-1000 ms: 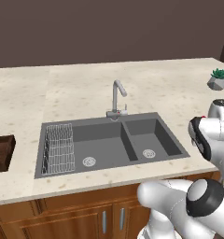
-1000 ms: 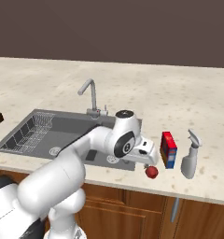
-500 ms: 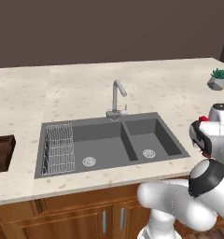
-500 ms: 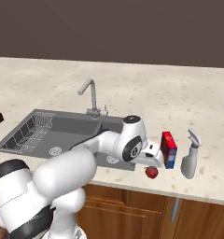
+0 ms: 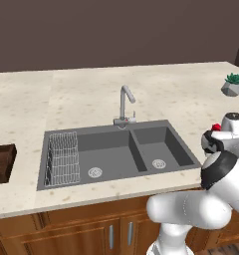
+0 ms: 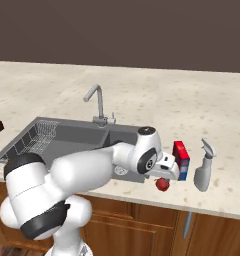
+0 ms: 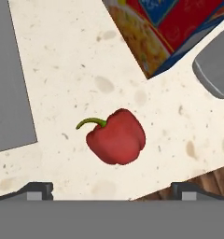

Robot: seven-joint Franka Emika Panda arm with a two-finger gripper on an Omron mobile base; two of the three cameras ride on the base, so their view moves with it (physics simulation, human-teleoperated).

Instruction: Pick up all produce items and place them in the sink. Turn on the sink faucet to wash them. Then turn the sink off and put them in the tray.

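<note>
Gripper [image 7: 111, 189] lower over red pepper [image 7: 116, 137]

Glossy red pepper [image 7: 116, 137] lies on speckled matt stone counter [image 7: 62, 70].

Arm observed further extended to the right over the last second — in the right base view the wrist has shifted slightly to the right, staying over the red pepper [image 6: 162, 184], with the end effector [image 6: 168, 176] lowered close above it. In the left base view the wrist has sunk lower at the right edge — pepper, box [image 6: 181, 153] and spray bottle [image 6: 204, 171] unmoved on the table [image 6: 142, 95]
</note>
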